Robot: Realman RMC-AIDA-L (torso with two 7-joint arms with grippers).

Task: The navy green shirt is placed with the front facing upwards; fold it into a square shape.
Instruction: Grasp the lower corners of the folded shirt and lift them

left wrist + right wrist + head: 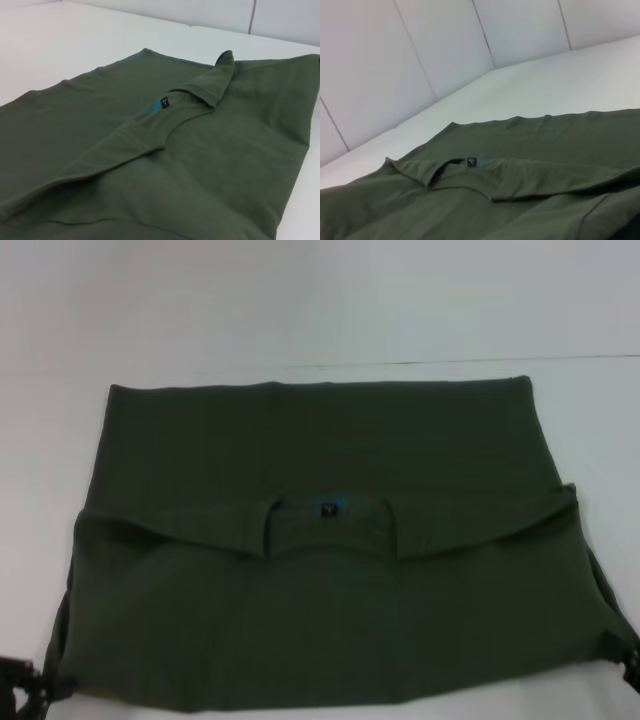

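The navy green shirt [320, 550] lies spread on the white table [320, 310], wide across the head view. Its near part is folded over the far part. The folded edge with the collar [328, 525], blue print and small black tag [328, 508] runs across the middle. The chest lettering is hidden. The shirt also shows in the left wrist view [150, 165] and in the right wrist view [520, 180]. My left gripper [25, 685] is at the shirt's near left corner. My right gripper [630, 665] is at its near right corner. Both show only as dark parts at the picture's edge, where the cloth is bunched.
The white table continues beyond the shirt to a pale wall with panel seams [485, 35]. A table seam line [450, 363] runs just behind the shirt's far edge. Bare table lies left of the shirt [40, 490] and right of it [610, 440].
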